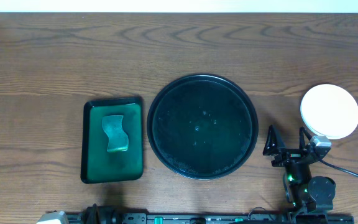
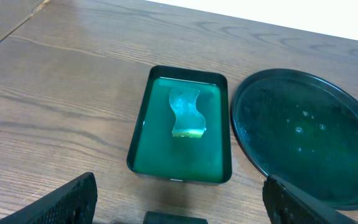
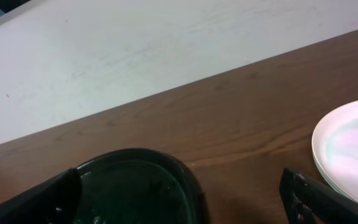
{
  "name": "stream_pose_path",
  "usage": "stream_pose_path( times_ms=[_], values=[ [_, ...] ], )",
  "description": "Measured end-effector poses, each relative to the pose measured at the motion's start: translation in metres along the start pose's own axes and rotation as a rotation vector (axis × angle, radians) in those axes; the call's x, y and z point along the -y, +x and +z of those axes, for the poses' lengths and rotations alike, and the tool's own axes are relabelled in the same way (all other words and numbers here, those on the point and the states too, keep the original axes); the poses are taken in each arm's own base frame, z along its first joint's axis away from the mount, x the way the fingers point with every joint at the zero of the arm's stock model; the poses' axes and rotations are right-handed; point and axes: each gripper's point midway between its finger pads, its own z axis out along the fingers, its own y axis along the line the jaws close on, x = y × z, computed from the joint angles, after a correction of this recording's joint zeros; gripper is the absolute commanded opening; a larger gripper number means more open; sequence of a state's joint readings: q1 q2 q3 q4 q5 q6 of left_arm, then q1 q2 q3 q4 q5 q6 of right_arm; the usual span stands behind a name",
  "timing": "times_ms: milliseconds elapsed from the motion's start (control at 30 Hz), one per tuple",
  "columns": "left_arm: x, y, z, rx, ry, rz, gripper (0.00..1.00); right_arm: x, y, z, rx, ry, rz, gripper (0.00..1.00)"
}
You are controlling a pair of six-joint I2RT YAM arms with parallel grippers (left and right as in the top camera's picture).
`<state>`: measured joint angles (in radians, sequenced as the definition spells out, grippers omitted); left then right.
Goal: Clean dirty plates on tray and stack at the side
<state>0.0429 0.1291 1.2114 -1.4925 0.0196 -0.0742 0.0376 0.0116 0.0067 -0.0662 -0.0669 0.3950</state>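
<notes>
Overhead view first: the round black tray [image 1: 202, 126] sits mid-worktop [image 1: 55, 62] with nothing on it but a few wet specks. The plates [image 1: 329, 111] are piled off to its right, well apart from the rim, white one on top. So my read is the wiping and stacking is basically wrapped up, with no dirty plate left to fetch. The right claw [image 1: 286, 134] hangs near the stack, spread wide with nothing in it. Left of the tray there's a smaller green tray [image 1: 98, 158] holding a pale wavy sponge [image 1: 115, 132]. Left wrist view: the left claw [image 2: 179, 183] is also wide open and empty, hovering on the near side of the green tray, with the sponge lying flat inside it. Right wrist view: the black tray's far edge shows between the open fingers, and the top plate pokes in at the right. It looks mostly clean, but there's a faint greenish streak on it, and I can't tell if that's leftover smear or just reflection. A second rim peeks out underneath, though I can't count the plates. Next move, I'd guess, is pulling both arms back, or grabbing the sponge for another pass if that streak is real.
</notes>
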Motion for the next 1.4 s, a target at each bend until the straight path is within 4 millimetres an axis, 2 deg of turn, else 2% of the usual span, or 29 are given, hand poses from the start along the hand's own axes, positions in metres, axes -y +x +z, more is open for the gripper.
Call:
stream_pose_path(
  times_ms=[1167,1267,1400],
  values=[
    [0.0,-0.002,0.0,0.009,0.001,0.0,0.85,0.0,0.0,0.0,0.0,0.0,0.0,0.99],
    [0.003,-0.024,-0.001,0.097,0.013,-0.004,0.85,0.0,0.0,0.0,0.0,0.0,0.0,0.99],
    [0.011,-0.081,-0.013,0.335,0.049,-0.016,0.85,0.0,0.0,0.0,0.0,0.0,0.0,0.99]
  ],
)
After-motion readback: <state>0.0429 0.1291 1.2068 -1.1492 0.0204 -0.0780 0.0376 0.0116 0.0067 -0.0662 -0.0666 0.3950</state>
